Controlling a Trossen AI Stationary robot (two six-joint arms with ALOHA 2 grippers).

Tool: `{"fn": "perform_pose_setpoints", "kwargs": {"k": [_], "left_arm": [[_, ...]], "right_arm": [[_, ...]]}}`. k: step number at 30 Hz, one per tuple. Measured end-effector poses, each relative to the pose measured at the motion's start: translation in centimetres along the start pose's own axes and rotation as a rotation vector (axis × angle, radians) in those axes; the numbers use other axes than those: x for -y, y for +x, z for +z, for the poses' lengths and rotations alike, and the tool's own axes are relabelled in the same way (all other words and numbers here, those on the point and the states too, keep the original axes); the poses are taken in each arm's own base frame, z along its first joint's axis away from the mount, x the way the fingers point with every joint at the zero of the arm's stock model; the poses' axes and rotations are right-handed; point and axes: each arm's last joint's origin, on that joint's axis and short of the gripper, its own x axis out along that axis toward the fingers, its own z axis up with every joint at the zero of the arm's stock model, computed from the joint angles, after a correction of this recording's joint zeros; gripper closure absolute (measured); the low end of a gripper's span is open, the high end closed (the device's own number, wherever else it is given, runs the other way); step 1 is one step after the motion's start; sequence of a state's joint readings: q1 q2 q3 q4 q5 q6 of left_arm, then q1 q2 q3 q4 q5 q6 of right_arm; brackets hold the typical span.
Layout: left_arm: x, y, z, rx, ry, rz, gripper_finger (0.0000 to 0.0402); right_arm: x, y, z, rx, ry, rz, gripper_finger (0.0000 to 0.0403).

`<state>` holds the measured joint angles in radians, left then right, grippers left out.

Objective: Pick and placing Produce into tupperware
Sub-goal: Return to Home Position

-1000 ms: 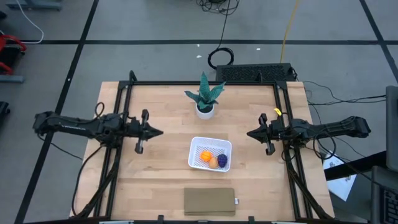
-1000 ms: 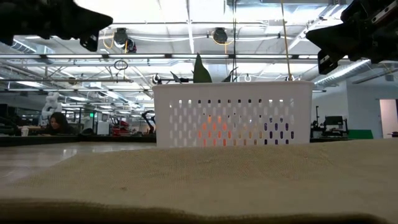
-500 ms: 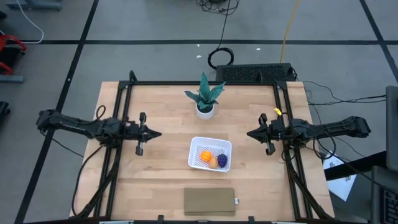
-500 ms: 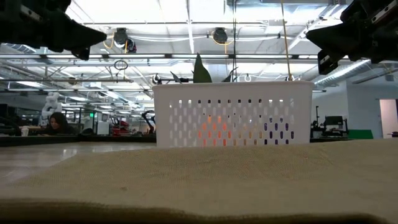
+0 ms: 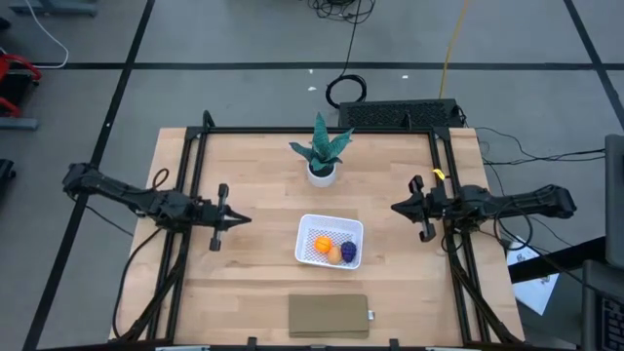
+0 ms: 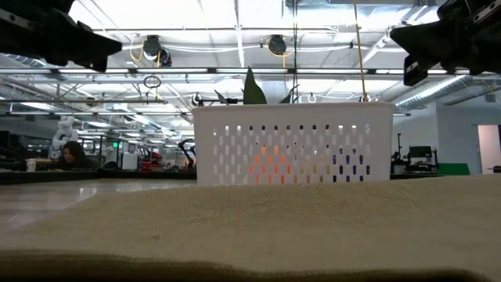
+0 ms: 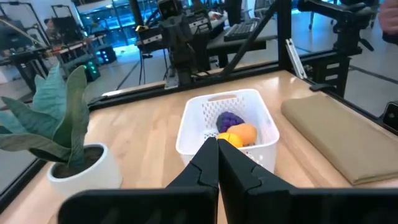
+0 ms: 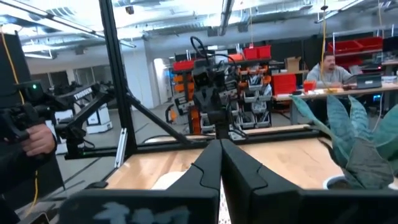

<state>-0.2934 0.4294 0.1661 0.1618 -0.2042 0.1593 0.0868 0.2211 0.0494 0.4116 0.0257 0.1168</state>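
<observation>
Wood table (image 5: pixel 253 175), lab room beyond. Tupperware (image 5: pixel 331 219) mid-table, holds all 3 produce pcs: orange ball (image 5: pixel 322 245), tan oval (image 5: pixel 334 253), purple lump (image 5: pixel 348 253), side by side in a row. L gripper (image 5: pixel 237 220) well left of tupperware, jaws together, empty. R gripper (image 5: pixel 397 208) right of tupperware, apart from it, jaws together, empty. Plant (image 5: pixel 322 151) on tupperware's far side, tan pad (image 5: pixel 329 315) on its near side.

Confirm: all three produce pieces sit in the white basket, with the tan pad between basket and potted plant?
No: the high view shows the basket between tan pad and potted plant. The orange ball, tan oval and purple lump are in it.
</observation>
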Motion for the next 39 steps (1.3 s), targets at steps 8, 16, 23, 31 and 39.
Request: {"fn": "perform_pose_setpoints", "kwargs": {"k": [8, 16, 23, 31, 39], "left_arm": [[0.7, -0.6, 0.3, 0.028, 0.037, -0.047, 0.0402], [0.6, -1.7, 0.5, 0.065, 0.046, -0.063, 0.0402], [0.6, -2.3, 0.1, 0.037, 0.021, -0.098, 0.0402], [0.8, -2.5, -0.2, 0.023, 0.027, -0.173, 0.0401], [1.1, -2.4, -1.0, 0.002, 0.040, -0.217, 0.0402]], "right_arm": [[0.0, -0.6, -0.8, -0.095, 0.029, 0.020, 0.0403], [-0.1, -1.1, -0.7, -0.089, 0.054, 0.075, 0.0403], [-0.3, -1.3, -0.7, -0.104, 0.055, 0.120, 0.0403], [-0.4, -1.4, -0.9, -0.126, 0.044, 0.176, 0.0403], [-0.4, -1.4, -1.0, -0.131, 0.060, 0.174, 0.0403]]}}
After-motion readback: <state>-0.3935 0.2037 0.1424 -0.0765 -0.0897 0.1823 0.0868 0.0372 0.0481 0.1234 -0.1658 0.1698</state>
